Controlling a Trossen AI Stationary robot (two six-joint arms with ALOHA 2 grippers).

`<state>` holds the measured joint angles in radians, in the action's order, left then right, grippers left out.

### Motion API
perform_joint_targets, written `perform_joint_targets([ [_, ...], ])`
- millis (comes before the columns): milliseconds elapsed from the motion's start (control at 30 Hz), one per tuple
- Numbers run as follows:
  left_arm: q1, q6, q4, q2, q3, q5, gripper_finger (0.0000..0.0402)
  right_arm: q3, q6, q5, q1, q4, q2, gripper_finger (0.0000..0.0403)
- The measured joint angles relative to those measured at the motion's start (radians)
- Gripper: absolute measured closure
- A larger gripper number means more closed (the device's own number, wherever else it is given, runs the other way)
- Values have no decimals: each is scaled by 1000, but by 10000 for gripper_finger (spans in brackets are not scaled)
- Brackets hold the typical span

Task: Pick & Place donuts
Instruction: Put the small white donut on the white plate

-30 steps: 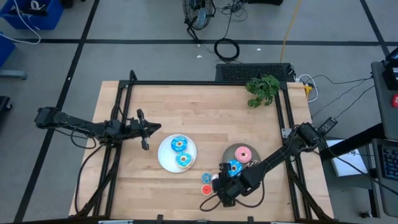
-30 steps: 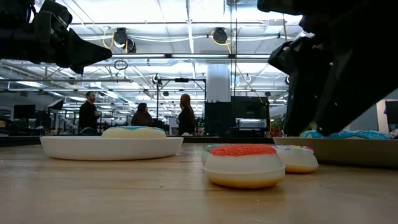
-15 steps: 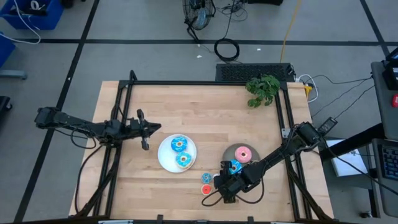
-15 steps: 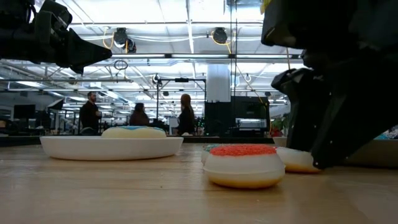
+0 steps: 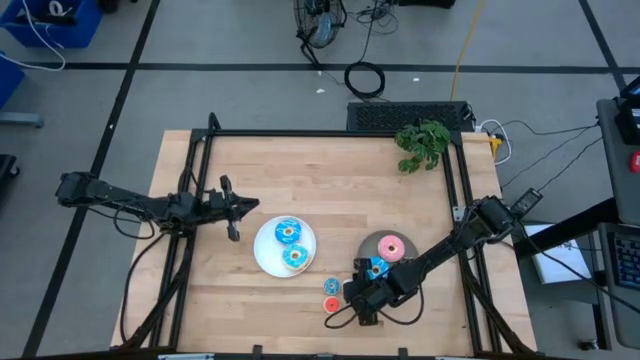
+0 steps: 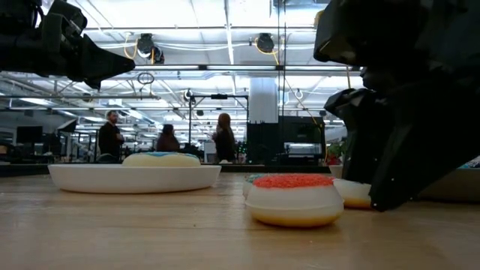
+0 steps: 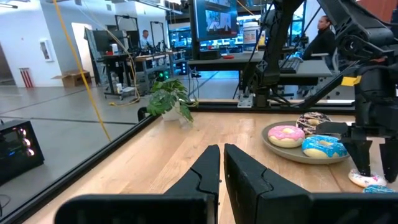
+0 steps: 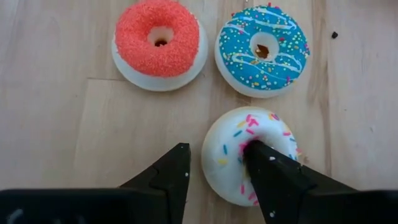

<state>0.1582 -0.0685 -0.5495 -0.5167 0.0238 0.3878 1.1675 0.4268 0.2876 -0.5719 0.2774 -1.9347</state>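
With its two fingers spread around one side of the white sprinkled donut [image 8: 249, 155], one outside the rim and one in the hole, the right gripper [image 8: 214, 165] is low at the desk [image 5: 330, 180] front, not yet clamped. Red donut [image 8: 158, 40] and blue donut [image 8: 262, 48] lie just beyond. Step: grasp. Next: pinch, lift, carry to a plate, probably the grey plate [image 5: 372, 244] nearby. Left gripper [image 7: 221, 165] hangs idle, pressed closed, well apart.
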Motion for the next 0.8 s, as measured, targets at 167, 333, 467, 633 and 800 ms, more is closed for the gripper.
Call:
perform_joint_targets([
  [167,0,-1,5,0,0,0,371,0,-36,7,3,-31,-22,289],
  [333,0,-1,10,0,0,0,371,0,-50,11,3,-31,-24,342],
  [467,0,-5,11,0,0,2,371,-1,-63,8,4,-27,-8,389],
  [633,0,-3,13,0,0,2,371,8,-77,-1,9,-9,9,393],
  [800,0,-2,16,0,0,2,371,56,-131,-5,19,-6,37,399],
])
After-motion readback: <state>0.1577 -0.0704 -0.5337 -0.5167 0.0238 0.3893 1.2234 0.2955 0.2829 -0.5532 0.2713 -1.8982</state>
